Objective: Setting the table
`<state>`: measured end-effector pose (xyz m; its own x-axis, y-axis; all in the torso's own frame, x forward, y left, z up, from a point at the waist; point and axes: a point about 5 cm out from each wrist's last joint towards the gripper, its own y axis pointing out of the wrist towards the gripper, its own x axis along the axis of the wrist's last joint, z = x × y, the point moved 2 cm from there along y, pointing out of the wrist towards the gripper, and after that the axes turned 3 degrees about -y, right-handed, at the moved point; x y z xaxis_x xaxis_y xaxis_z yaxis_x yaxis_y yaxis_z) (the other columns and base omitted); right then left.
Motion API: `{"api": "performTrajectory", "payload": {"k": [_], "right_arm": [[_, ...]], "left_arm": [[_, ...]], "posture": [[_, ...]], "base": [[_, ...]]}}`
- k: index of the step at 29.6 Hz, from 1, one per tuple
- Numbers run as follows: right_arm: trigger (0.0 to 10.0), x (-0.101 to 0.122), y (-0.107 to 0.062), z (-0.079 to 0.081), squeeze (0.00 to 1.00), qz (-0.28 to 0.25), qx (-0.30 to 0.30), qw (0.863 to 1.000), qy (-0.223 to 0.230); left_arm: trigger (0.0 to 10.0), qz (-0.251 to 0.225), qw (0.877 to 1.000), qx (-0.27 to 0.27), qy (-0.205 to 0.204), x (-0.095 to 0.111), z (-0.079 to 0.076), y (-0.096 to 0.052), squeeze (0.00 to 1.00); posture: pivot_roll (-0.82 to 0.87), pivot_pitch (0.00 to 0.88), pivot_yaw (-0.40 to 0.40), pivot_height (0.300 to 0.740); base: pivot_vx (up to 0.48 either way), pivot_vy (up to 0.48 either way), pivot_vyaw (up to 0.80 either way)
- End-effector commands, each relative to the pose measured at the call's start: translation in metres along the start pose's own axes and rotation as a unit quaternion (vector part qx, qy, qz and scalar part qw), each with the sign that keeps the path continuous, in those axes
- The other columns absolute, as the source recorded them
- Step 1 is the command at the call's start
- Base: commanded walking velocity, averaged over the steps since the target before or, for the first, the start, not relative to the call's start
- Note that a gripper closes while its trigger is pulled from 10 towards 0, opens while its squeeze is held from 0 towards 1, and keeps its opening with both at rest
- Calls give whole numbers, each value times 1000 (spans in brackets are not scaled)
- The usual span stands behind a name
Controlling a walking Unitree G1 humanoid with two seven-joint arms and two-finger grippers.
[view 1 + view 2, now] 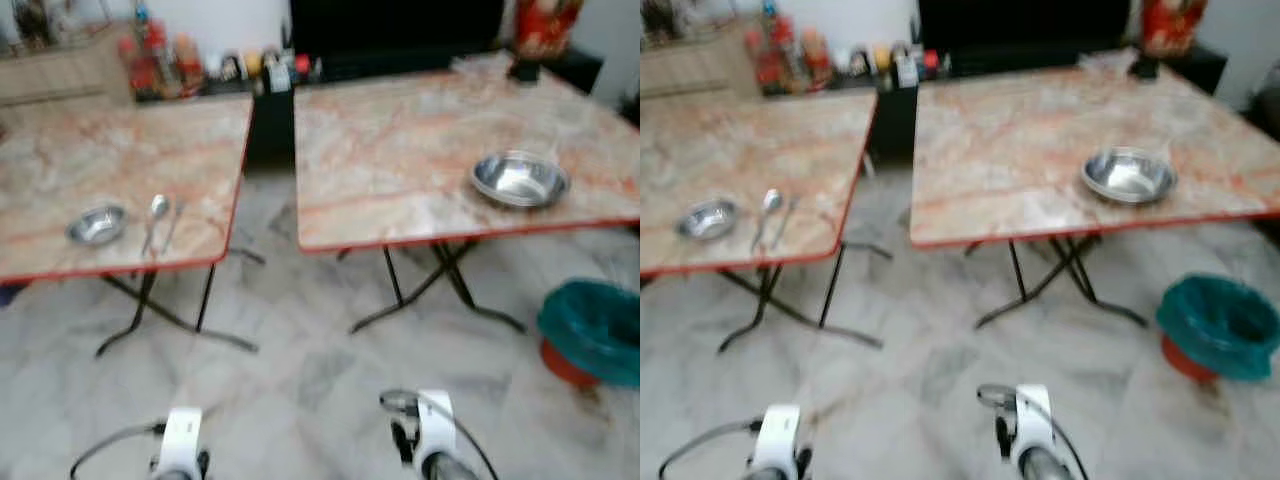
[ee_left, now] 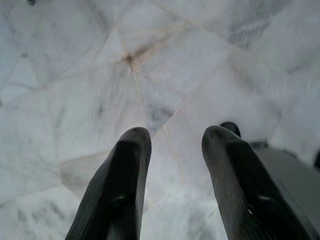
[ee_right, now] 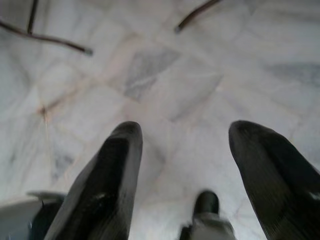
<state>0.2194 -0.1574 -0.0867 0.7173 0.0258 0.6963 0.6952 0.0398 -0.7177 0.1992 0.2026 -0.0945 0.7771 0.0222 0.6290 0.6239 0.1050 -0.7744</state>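
Two worktops: left worktop (image 1: 60, 170) and right worktop (image 1: 400, 140), both marbled beige-pink tops with red edging on black folding legs, a gap of floor between them.
Bowls, count 2: small bowl (image 1: 96, 224), shiny steel, at 7 o'clock on the left worktop; large bowl (image 1: 519, 179), shiny steel, wide and shallow, at 4 o'clock on the right worktop. Both look empty.
Cutlery, count 2: spoon (image 1: 155, 217) and a thinner utensil (image 1: 172, 224) just beside it, type not readable through blur; both lie at 3 o'clock from the small bowl, handles toward the near edge.
Bottles (image 1: 160, 60): blurred cluster on a dark shelf at 12 o'clock, beyond the worktops; count not readable.
Bin (image 1: 592, 330): one, teal liner over an orange base, on the floor at 4 o'clock.
Floor (image 1: 300, 380): pale grey-veined marble.
Left claw (image 2: 172, 145): fingers apart, nothing between them, pointing down at the floor.
Right claw (image 3: 182, 150): fingers wide apart, nothing between them, over the floor, near black worktop legs (image 3: 50, 39).
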Motion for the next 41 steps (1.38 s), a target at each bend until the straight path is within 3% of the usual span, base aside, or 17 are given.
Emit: {"api": "performTrajectory", "payload": {"k": [1,10,24,28,32,41], "right_arm": [[10000,1,0,2,0,0,0,1000,3],[10000,3,1,3,0,-4,3,1000,-2],[10000,3,1,-1,0,-2,0,1000,14],[10000,5,1,-2,0,-1,6,1000,-13],[10000,10,2,-2,0,-6,15,999,-31],[10000,14,3,-4,0,-8,16,1000,-24]], "left_arm": [[10000,-7,1000,4,9,7,5,1,0],[10000,-3,1000,-1,12,4,3,1,0],[10000,6,1000,4,-7,-1,-1,0,0],[10000,7,1000,8,-27,-1,-4,1,0],[10000,7,999,8,-43,-1,-7,1,0],[10000,10,999,21,-48,-3,-4,0,0]], "posture": [[-38,0,99,728],[-37,0,100,728],[-22,2,77,728],[-17,11,44,728],[-13,11,28,728],[-7,4,16,728]], "base": [[0,0,0],[183,0,406],[93,0,0],[0,0,0],[0,0,797],[290,0,668]]}}
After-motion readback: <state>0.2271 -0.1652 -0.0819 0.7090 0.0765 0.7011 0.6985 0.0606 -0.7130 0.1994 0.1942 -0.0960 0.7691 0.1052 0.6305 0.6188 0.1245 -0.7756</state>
